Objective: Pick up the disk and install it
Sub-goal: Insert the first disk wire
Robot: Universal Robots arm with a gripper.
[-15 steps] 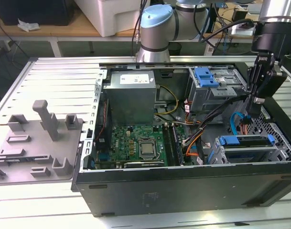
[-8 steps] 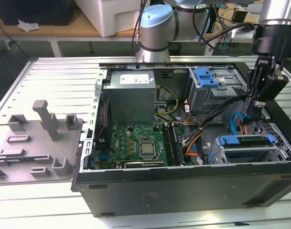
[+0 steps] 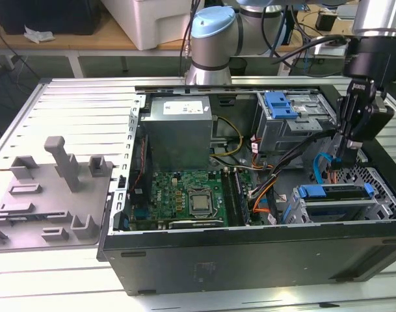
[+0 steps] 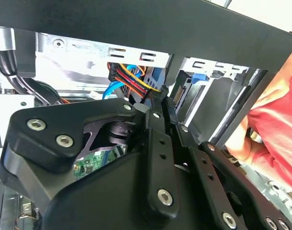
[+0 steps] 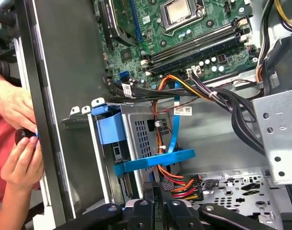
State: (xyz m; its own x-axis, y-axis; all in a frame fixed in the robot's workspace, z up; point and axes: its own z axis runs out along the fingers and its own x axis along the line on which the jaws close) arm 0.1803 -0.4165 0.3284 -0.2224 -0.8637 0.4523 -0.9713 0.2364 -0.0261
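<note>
Gripper [image 3: 337, 161] hangs just above the cables [image 5: 177, 181] by the near-right drive cage [image 3: 354, 213]; its grip, I can't tell. Disk [image 3: 334, 195] sits inside that cage and looks seated to me; hookup unconfirmed.

The motherboard [image 3: 184, 198] is green, the computer case [image 3: 250, 250] black. The plastic bracket [image 3: 280, 104] is blue, the end effector [image 3: 341, 156] black. Cables [image 5: 177, 184] are red, yellow, orange and black. A person's sleeve [image 4: 280, 120] is red.
</note>
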